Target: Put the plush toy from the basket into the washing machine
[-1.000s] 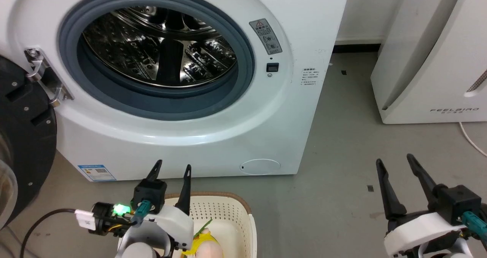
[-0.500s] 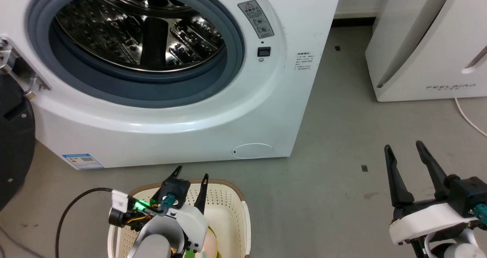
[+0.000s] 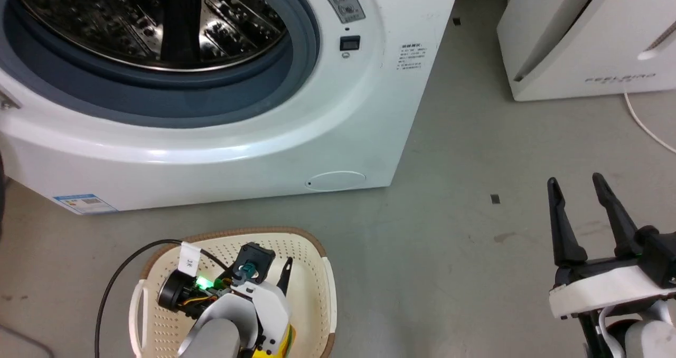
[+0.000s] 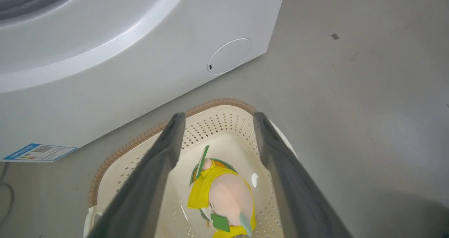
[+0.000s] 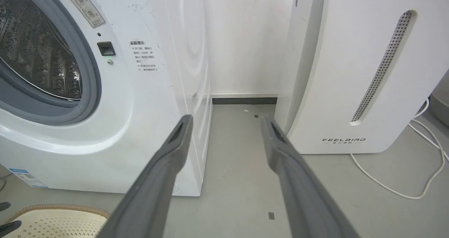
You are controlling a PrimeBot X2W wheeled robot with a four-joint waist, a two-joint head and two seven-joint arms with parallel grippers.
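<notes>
1. Your left claw (image 4: 218,115) hangs over the basket (image 4: 217,103) with its fingers spread wide and nothing in them. They slant well forward and down so that the plush toy (image 4: 224,196) sits framed between them, an alignment that suits a slanting descent and pinch.
2. The plush toy lies on the basket's bottom, pale pink part upward and yellow body around it. Neither finger touches it.
3. The basket stands on the floor (image 3: 449,215) just in front of the washing machine (image 3: 211,152). The drum (image 3: 148,25) is open, so the carry should be short.
4. Your right claw (image 3: 575,181) is equally wide open and empty. It is held well apart to the right over bare floor, probably to stay clear of the working arm.
5. The left wrist view shows the toy nearly whole. In the head view the left wrist covers most of it, leaving a yellow edge.
6. The right wrist view adds the white FEELBIRD appliance (image 5: 350,90) and the gap between it and the machine.
</notes>
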